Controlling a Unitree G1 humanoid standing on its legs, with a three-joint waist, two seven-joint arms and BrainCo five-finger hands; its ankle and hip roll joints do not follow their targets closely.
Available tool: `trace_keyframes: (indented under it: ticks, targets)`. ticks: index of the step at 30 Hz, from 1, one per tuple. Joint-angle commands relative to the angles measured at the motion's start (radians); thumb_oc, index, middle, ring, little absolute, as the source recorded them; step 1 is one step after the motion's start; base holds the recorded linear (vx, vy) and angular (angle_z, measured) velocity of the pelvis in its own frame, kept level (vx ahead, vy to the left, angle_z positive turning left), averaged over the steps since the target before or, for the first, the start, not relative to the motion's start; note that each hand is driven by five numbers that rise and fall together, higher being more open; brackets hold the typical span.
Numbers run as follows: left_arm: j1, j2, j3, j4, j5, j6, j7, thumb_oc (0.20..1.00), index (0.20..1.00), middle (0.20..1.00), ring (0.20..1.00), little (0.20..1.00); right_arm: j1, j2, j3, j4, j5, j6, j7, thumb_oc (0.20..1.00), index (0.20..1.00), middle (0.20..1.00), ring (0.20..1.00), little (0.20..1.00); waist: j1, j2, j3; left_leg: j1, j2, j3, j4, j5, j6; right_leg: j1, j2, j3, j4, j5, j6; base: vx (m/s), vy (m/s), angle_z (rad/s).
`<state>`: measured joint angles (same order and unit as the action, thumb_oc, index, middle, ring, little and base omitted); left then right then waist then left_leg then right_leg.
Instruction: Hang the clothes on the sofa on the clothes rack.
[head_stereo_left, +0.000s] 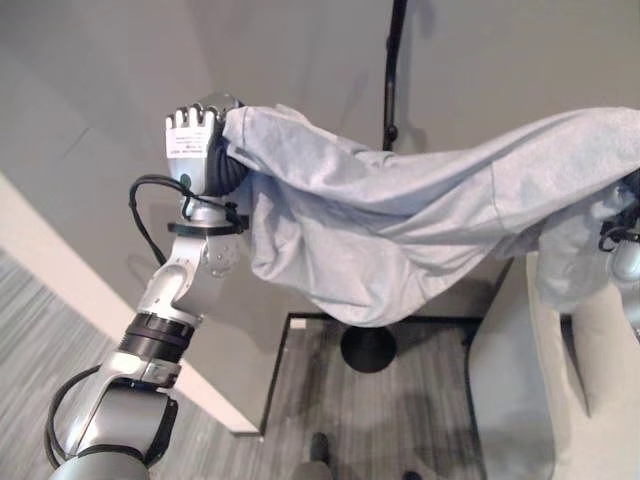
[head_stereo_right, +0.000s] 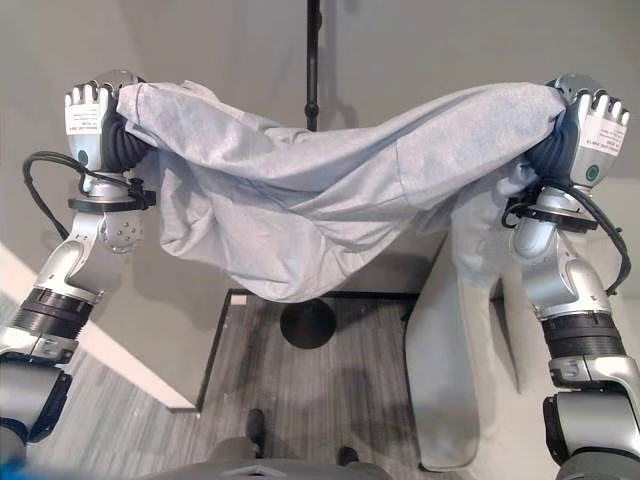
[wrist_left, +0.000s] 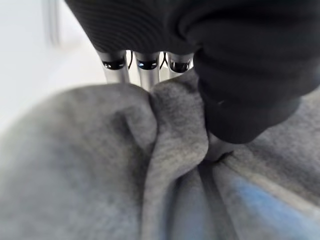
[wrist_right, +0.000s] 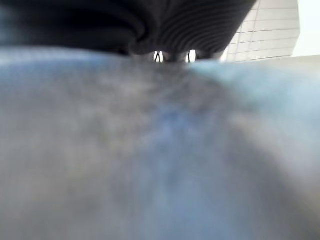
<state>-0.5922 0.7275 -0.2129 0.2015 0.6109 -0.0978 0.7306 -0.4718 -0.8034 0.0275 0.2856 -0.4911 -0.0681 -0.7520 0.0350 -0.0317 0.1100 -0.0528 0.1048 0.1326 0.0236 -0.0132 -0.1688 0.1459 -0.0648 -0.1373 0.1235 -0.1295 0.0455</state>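
A light grey garment (head_stereo_right: 330, 210) hangs stretched between my two raised hands and sags in the middle. My left hand (head_stereo_right: 92, 125) is shut on its left end, and the cloth (wrist_left: 165, 130) bunches between the fingers and thumb in the left wrist view. My right hand (head_stereo_right: 590, 130) is shut on its right end, with grey fabric (wrist_right: 160, 150) lying close over it in the right wrist view. The black clothes rack pole (head_stereo_right: 313, 60) rises behind the garment, and its round base (head_stereo_right: 308, 325) stands on the floor below the sagging cloth.
A pale sofa (head_stereo_right: 460, 380) stands at the lower right, with part of the garment hanging down toward it. A grey wall (head_stereo_right: 220, 40) is behind the rack. A dark-framed floor panel (head_stereo_right: 225, 340) lies below, and a white skirting strip (head_stereo_left: 60, 260) runs at the left.
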Motion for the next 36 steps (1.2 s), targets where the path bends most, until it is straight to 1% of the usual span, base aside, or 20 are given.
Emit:
trace_keyframes:
  ticks: [1,6,7,11,14,16,17,19,22,23,24,25,26,27,28,29,31,32,34,36]
  targets:
    - [0.015,0.046,0.056,-0.004,0.024,-0.009,0.003,0.200,0.200,0.200,0.200,0.200,-0.006,-0.059,-0.041,-0.051,0.005,0.000,0.001,0.200,0.200,0.200,0.200,0.200,0.015,-0.006,-0.113,-0.117,0.003,-0.005,-0.002,0.164,0.058,0.183,0.017,-0.015,-0.179,-0.061,0.027,0.31,0.136,-0.35]
    - [0.035,0.047,0.071,-0.011,0.024,-0.009,0.001,0.200,0.200,0.200,0.200,0.200,0.000,-0.053,-0.043,-0.055,-0.010,0.009,0.009,0.200,0.200,0.200,0.200,0.200,0.020,-0.018,-0.125,-0.113,-0.005,0.016,0.022,0.142,0.075,0.185,-0.007,-0.007,-0.162,-0.066,0.034,0.16,0.084,-0.14]
    - [0.055,0.047,0.081,-0.019,0.025,-0.009,0.002,0.200,0.200,0.200,0.200,0.200,-0.017,-0.050,-0.036,-0.051,-0.044,0.037,0.018,0.200,0.200,0.200,0.200,0.200,0.036,-0.044,-0.143,-0.109,-0.042,0.045,0.075,0.080,0.100,0.179,-0.066,-0.010,-0.117,-0.055,0.069,0.49,0.305,0.00]
    - [0.038,0.048,0.079,-0.019,0.018,-0.003,0.010,0.200,0.200,0.200,0.200,0.200,-0.025,-0.045,-0.046,-0.047,-0.053,0.055,0.007,0.200,0.200,0.200,0.200,0.200,0.042,-0.045,-0.155,-0.103,-0.070,0.061,0.089,0.040,0.134,0.131,-0.091,-0.006,-0.012,-0.025,0.102,0.23,0.175,-0.24]
    - [0.006,0.053,0.058,-0.008,0.020,0.006,0.012,0.200,0.200,0.200,0.200,0.200,-0.039,-0.042,-0.047,-0.044,-0.065,0.072,0.007,0.200,0.200,0.200,0.200,0.200,0.033,-0.039,-0.140,-0.055,-0.103,0.066,0.089,-0.006,0.172,0.042,-0.125,-0.016,0.215,0.057,0.145,0.12,0.147,-0.01]
    - [-0.025,0.060,0.048,0.012,0.014,0.020,0.023,0.200,0.200,0.200,0.200,0.200,-0.064,-0.040,-0.042,-0.039,-0.068,0.079,-0.002,0.200,0.200,0.200,0.200,0.200,0.020,-0.028,-0.115,-0.010,-0.122,0.065,0.094,-0.040,0.208,-0.030,-0.160,-0.023,0.391,0.175,0.166,0.11,0.192,0.12]
    - [-0.052,0.055,0.037,0.020,0.004,0.034,0.022,0.200,0.200,0.200,0.200,0.200,-0.074,-0.031,-0.036,-0.026,-0.063,0.087,-0.008,0.200,0.200,0.200,0.200,0.200,0.008,0.001,-0.099,0.037,-0.117,0.061,0.087,-0.056,0.230,-0.100,-0.178,-0.042,0.501,0.209,0.154,0.09,0.163,0.24]
    - [-0.061,0.051,0.040,0.033,-0.001,0.043,0.019,0.200,0.200,0.200,0.200,0.200,-0.073,-0.026,-0.036,-0.019,-0.058,0.089,-0.005,0.200,0.200,0.200,0.200,0.200,0.000,0.012,-0.090,0.071,-0.119,0.052,0.071,-0.065,0.233,-0.145,-0.192,-0.052,0.545,0.186,0.142,0.14,0.090,0.14]
    - [-0.089,0.052,0.036,0.056,-0.002,0.038,0.004,0.200,0.200,0.200,0.200,0.200,-0.075,-0.027,-0.033,-0.010,-0.046,0.085,0.009,0.200,0.200,0.200,0.200,0.200,-0.022,0.019,-0.077,0.128,-0.119,0.026,0.034,-0.077,0.218,-0.215,-0.208,-0.071,0.461,0.109,0.114,0.22,-0.066,0.04]
    - [-0.107,0.057,0.020,0.069,-0.003,0.030,-0.002,0.200,0.200,0.200,0.200,0.200,-0.067,-0.044,-0.036,0.011,-0.033,0.089,0.005,0.200,0.200,0.200,0.200,0.200,-0.045,0.015,-0.072,0.158,-0.120,-0.002,0.017,-0.091,0.195,-0.239,-0.194,-0.045,0.274,0.075,0.112,0.31,-0.243,0.12]
    - [-0.120,0.062,0.013,0.088,-0.005,0.032,0.000,0.200,0.200,0.200,0.200,0.200,-0.061,-0.052,-0.041,0.020,-0.024,0.090,-0.002,0.200,0.200,0.200,0.200,0.200,-0.061,0.014,-0.070,0.173,-0.116,-0.017,0.004,-0.094,0.181,-0.240,-0.175,-0.016,0.136,0.085,0.119,0.29,-0.275,0.34]
    - [-0.133,0.064,0.003,0.105,-0.004,0.033,-0.002,0.200,0.200,0.200,0.200,0.200,-0.060,-0.060,-0.042,0.028,-0.018,0.093,-0.006,0.200,0.200,0.200,0.200,0.200,-0.073,0.008,-0.069,0.180,-0.114,-0.023,-0.004,-0.095,0.172,-0.249,-0.174,0.013,0.057,0.109,0.130,0.14,-0.139,0.44]
    - [-0.142,0.064,-0.005,0.113,-0.006,0.032,0.000,0.200,0.200,0.200,0.200,0.200,-0.060,-0.060,-0.044,0.031,-0.016,0.093,-0.007,0.200,0.200,0.200,0.200,0.200,-0.070,0.010,-0.070,0.182,-0.111,-0.022,-0.009,-0.093,0.171,-0.234,-0.168,0.010,0.022,0.128,0.132,0.16,-0.118,0.43]
    - [-0.150,0.067,-0.020,0.128,0.002,0.033,0.002,0.200,0.200,0.200,0.200,0.200,-0.058,-0.075,-0.038,0.040,-0.024,0.099,-0.015,0.200,0.200,0.200,0.200,0.200,-0.081,0.005,-0.070,0.199,-0.107,-0.028,-0.021,-0.098,0.160,-0.241,-0.172,0.038,-0.036,0.163,0.148,0.17,-0.106,0.35]
    - [-0.156,0.077,-0.026,0.139,0.009,0.034,-0.003,0.200,0.200,0.200,0.200,0.200,-0.045,-0.088,-0.050,0.034,-0.020,0.098,-0.005,0.200,0.200,0.200,0.200,0.200,-0.090,-0.005,-0.079,0.209,-0.106,-0.037,-0.028,-0.109,0.152,-0.227,-0.168,0.063,-0.075,0.161,0.156,0.31,-0.231,0.33]
    - [-0.184,0.076,-0.043,0.153,0.012,0.038,-0.015,0.200,0.200,0.200,0.200,0.200,-0.034,-0.093,-0.058,0.030,-0.015,0.095,0.002,0.200,0.200,0.200,0.200,0.200,-0.090,-0.017,-0.097,0.230,-0.092,-0.039,-0.033,-0.122,0.145,-0.204,-0.166,0.062,-0.084,0.181,0.156,0.23,-0.179,0.35]
    - [-0.199,0.082,-0.057,0.164,0.015,0.037,-0.021,0.200,0.200,0.200,0.200,0.200,-0.031,-0.101,-0.060,0.033,-0.012,0.091,0.002,0.200,0.200,0.200,0.200,0.200,-0.092,-0.015,-0.111,0.238,-0.076,-0.047,-0.032,-0.127,0.137,-0.193,-0.148,0.054,-0.088,0.178,0.150,0.26,-0.221,0.40]
    - [-0.228,0.090,-0.082,0.184,0.006,0.033,-0.031,0.200,0.200,0.200,0.200,0.200,-0.037,-0.125,-0.052,0.041,-0.001,0.078,0.008,0.200,0.200,0.200,0.200,0.200,-0.097,-0.010,-0.128,0.242,-0.047,-0.061,-0.022,-0.129,0.123,-0.181,-0.123,0.043,-0.084,0.167,0.139,0.30,-0.296,0.37]
    - [-0.261,0.095,-0.109,0.208,0.001,0.032,-0.034,0.200,0.200,0.200,0.200,0.200,-0.047,-0.138,-0.041,0.060,0.007,0.072,0.009,0.200,0.200,0.200,0.200,0.200,-0.102,-0.005,-0.134,0.242,-0.027,-0.072,-0.015,-0.132,0.112,-0.175,-0.107,0.029,-0.083,0.155,0.128,0.19,-0.209,0.30]
    - [-0.342,0.106,-0.161,0.273,-0.014,0.045,-0.041,0.200,0.200,0.200,0.200,0.200,-0.069,-0.170,-0.029,0.084,0.027,0.059,0.004,0.200,0.200,0.200,0.200,0.200,-0.114,0.003,-0.138,0.242,0.013,-0.091,0.006,-0.130,0.086,-0.160,-0.073,0.008,-0.074,0.121,0.104,0.22,-0.233,0.22]
